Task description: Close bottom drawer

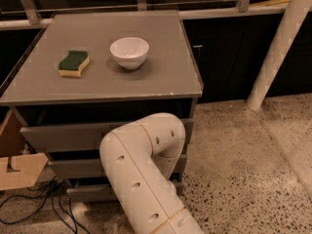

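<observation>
The white arm (141,179) bends across the drawers under the worktop (161,77) and hides the hand, so I cannot tell its grip. Low beside where the hand must be, the bottom drawer (90,191) seems to stick out slightly; a final push is probably left.

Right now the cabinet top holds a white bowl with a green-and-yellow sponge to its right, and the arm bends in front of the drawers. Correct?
No: the sponge lies left of the white bowl, as the camera view shows. Both sit on the cabinet top, and the arm does bend before the drawers, hiding the gripper behind it.
</observation>
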Controlling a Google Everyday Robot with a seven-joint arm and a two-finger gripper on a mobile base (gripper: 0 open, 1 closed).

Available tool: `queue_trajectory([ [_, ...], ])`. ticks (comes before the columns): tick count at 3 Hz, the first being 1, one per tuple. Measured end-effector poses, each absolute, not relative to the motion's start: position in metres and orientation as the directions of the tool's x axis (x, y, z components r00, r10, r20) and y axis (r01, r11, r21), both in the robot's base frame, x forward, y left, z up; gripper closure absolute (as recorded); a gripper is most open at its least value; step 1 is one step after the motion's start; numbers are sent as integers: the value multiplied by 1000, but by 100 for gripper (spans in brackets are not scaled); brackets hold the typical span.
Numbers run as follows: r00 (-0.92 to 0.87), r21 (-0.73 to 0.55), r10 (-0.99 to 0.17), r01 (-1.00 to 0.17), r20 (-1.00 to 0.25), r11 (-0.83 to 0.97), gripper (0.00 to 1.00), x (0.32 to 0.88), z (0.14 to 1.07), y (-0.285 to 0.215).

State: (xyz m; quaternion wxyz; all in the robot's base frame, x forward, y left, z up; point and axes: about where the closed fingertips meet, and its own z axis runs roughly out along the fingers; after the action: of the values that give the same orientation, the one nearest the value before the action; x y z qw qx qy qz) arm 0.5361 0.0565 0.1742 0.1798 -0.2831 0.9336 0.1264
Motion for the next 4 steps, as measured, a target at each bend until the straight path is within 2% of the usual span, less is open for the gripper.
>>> queue_trajectory([
  [1,-775,134,-483,-574,-407,808,0,536,174,56],
  [2,-775,134,-483,-574,-407,808,19,536,174,56],
  [4,-775,134,-483,-574,-407,808,65,536,174,57],
])
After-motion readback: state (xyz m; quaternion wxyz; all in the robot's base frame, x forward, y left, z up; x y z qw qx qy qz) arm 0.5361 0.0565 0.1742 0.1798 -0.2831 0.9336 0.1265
